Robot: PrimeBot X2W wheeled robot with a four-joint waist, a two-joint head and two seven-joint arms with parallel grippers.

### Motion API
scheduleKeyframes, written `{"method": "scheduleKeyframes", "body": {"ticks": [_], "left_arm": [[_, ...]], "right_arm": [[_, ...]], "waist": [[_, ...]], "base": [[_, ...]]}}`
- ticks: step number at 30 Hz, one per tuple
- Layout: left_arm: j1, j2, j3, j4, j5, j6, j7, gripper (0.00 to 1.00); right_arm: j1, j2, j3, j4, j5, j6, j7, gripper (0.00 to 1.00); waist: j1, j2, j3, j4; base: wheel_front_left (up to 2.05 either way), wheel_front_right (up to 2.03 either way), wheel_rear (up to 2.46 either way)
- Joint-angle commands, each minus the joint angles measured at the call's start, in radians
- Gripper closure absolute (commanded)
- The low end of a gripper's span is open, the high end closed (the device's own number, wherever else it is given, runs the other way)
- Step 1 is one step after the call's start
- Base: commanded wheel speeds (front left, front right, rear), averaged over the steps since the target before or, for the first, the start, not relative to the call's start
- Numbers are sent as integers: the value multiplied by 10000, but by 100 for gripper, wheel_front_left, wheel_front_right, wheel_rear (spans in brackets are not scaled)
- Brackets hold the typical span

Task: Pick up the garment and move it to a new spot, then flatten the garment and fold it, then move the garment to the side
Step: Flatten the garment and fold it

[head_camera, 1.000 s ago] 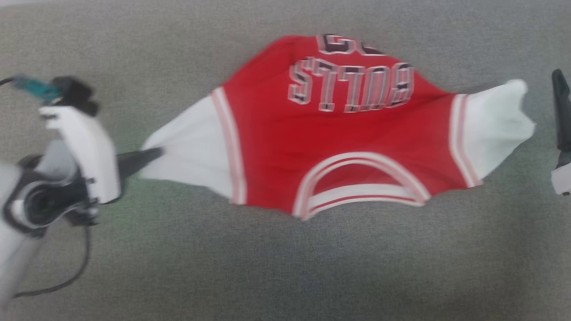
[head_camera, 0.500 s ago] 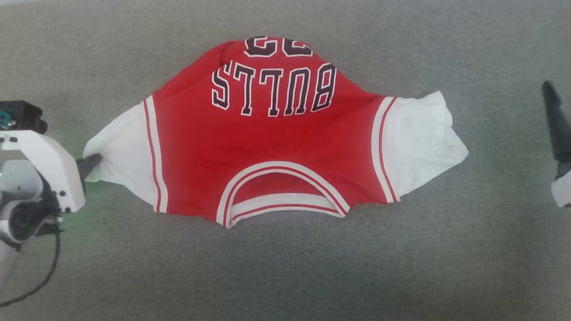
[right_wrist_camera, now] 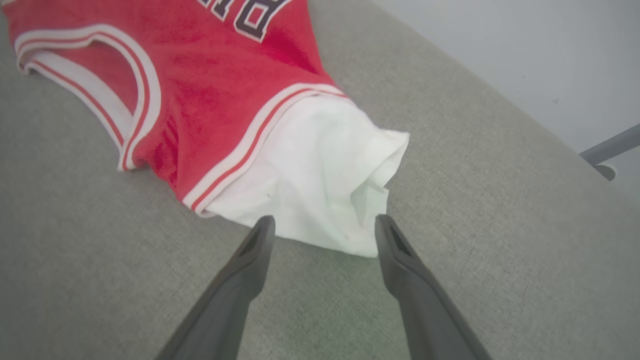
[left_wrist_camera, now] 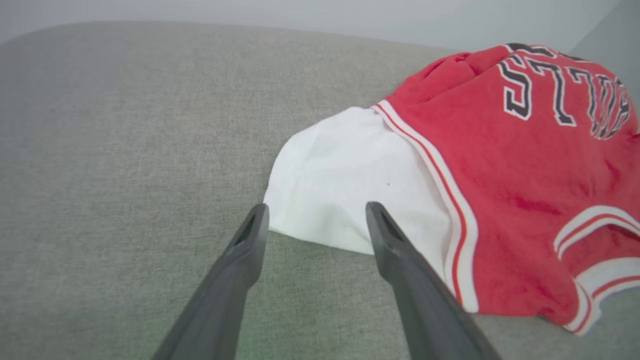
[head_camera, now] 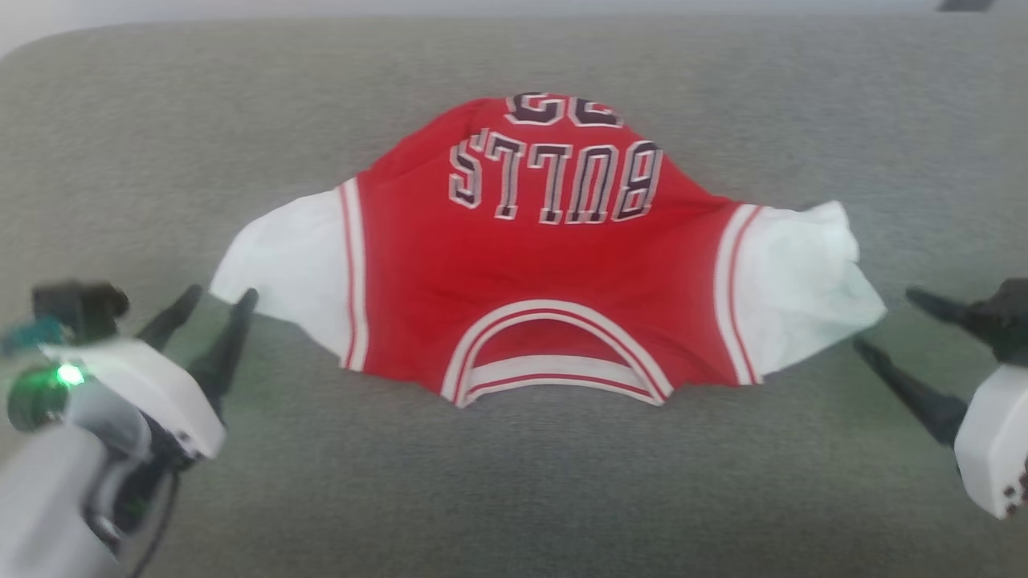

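Head view, near edge first: my left gripper (head_camera: 218,299) sits low left, jaws spread wide and holding nothing, fingertips just off the white left end of the garment (head_camera: 546,257). My right gripper (head_camera: 883,319) mirrors it low right, jaws likewise wide and empty, tips either side of the crumpled white right end. Garment lies spread on the grey fabric surface (head_camera: 514,498), curved striped trim (head_camera: 554,306) toward me, black white-outlined lettering (head_camera: 554,181) upside down at its far side.

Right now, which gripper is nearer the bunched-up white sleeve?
Right. The right gripper is open, fingertips flanking the tip of the bunched sleeve; the left gripper sits open across the garment, by the smoother sleeve.
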Motion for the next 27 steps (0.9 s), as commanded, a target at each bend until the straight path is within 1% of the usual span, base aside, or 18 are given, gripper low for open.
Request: {"method": "scheduleKeyframes", "body": {"ticks": [1,2,5,7,10,12,14,16,17,18,21,24,25,26,27], "left_arm": [[413,-160,7,-342,394,272,-779,0],[413,-160,7,-342,394,272,-779,0],[963,-656,107,-873,782,651,-1919,0],[1281,-1021,239,-1145,1089,890,-2255,0],[1638,-1763,745,-1796,1931,1232,-2388,0],[1980,-2289,1301,-2270,2829,1405,-2380,0],[2386,-2888,1766,-2658,3621,1446,-2383,0],[2645,-3428,2201,-2944,4280,1290,-2385,0],[2869,-3886,2601,-3084,4791,1085,-2387,0],[2970,-4105,2780,-3133,5008,942,-2387,0],[3126,-4568,3324,-3160,5508,526,-2388,0],[3149,-4901,3779,-3128,5930,113,-2389,0],[3135,-4957,3914,-3106,6034,-15,-2389,0],[3111,-5019,4060,-3085,6149,-125,-2389,0],[3078,-5065,4190,-3079,6259,-226,-2389,0]], "right_arm": [[-110,-493,404,-260,390,-10,368,0],[-110,-493,404,-260,390,-10,368,0],[-433,-1288,1062,-628,906,-10,1020,0],[-670,-1718,1435,-760,1200,-10,1374,0],[-1068,-2292,2080,-935,1556,-10,1934,0],[-1301,-2601,2580,-1024,1759,-10,2275,0],[-1592,-2839,3057,-1037,1830,-12,2497,0],[-1859,-2995,3457,-971,1853,-10,2588,0],[-2138,-3093,3865,-875,1829,-10,2673,0],[-2293,-3121,4044,-807,1786,-10,2705,0],[-2690,-3213,4707,-579,1665,-10,2831,0],[-3095,-3144,5287,-149,1490,-18,2761,0],[-3173,-3095,5463,-13,1497,-18,2715,21],[-3272,-3036,5637,141,1548,-27,2674,53],[-3365,-2972,5776,258,1595,-27,2617,79]], "waist": [[0,0,-12,340],[0,0,-12,340],[0,0,75,642],[0,0,143,877],[0,0,230,1254],[0,0,304,1491],[0,0,383,1712],[0,0,458,1927],[0,0,570,2090],[0,0,625,2159],[0,0,803,2322],[0,0,966,2389],[0,0,1005,2391],[0,0,1037,2383],[0,0,1070,2361]], "base": [[0,0,0],[0,0,0],[0,0,0],[0,0,0],[0,0,0],[0,0,0],[0,0,0],[0,0,0],[0,0,0],[0,0,0],[0,0,0],[0,0,0],[0,0,0],[0,0,0],[0,0,0]]}}
